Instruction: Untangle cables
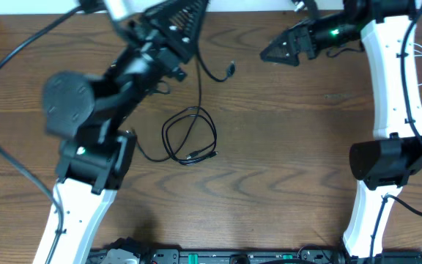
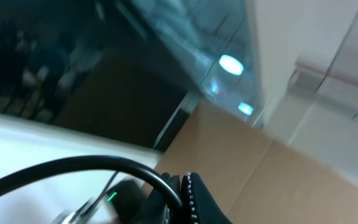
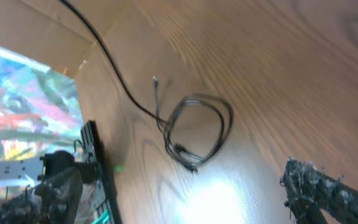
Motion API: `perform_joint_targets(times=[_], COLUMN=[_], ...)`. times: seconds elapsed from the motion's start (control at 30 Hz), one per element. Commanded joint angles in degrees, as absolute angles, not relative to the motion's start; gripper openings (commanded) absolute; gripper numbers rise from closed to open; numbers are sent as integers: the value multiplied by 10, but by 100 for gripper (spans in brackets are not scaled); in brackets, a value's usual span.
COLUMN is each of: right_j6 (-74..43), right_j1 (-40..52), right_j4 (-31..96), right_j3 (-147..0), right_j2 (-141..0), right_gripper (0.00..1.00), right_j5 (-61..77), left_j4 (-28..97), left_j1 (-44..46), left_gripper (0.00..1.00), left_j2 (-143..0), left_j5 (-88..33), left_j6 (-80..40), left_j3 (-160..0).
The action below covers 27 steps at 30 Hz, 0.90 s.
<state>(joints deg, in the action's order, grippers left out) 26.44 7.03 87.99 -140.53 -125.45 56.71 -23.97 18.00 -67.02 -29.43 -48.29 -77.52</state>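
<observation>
A thin black cable lies in a loose coil (image 1: pixel 189 136) on the wooden table (image 1: pixel 284 147). One strand rises from it to my left gripper (image 1: pixel 187 45), and a plug end (image 1: pixel 231 69) hangs free beside it. The left gripper (image 2: pixel 188 199) is raised at the back, jaws shut with a black cord running between them. My right gripper (image 1: pixel 269 53) is open and empty at the back, right of the coil. The right wrist view shows its fingers (image 3: pixel 191 202) wide apart above the coil (image 3: pixel 194 134). A thin white line (image 1: pixel 420 53) shows by the right arm; it is the white cable.
The two arm bases stand at the front left (image 1: pixel 86 191) and front right (image 1: pixel 387 169). A thick black arm wire (image 1: pixel 6 51) arcs over the left side. A black rack (image 3: pixel 98 168) lines the table's front edge.
</observation>
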Motion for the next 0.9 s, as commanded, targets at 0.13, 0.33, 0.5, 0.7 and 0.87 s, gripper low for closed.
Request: perform_joint_targets(times=[0.13, 0.33, 0.5, 0.7, 0.87], right_j6=[294, 279, 193, 130, 64], right_j1=[147, 225, 290, 336, 338], right_j4=[807, 708, 554, 427, 408], right_j3=[-1347, -1305, -1235, -1160, -1155], right_j2=[-1239, -1239, -1239, -1239, -1237], right_gripper=[99, 87, 87, 81, 1], right_j5=[659, 637, 555, 542, 496], left_j4=[-287, -314, -314, -286, -241], left_j1=[163, 163, 151, 83, 24], left_gripper=[8, 7, 7, 7, 7], left_j2=[-662, -659, -652, -638, -635], left_j5=[-232, -203, -212, -271, -372], left_j6=[-604, -604, -608, -622, -622], left_j3=[-794, -794, -794, -794, -794])
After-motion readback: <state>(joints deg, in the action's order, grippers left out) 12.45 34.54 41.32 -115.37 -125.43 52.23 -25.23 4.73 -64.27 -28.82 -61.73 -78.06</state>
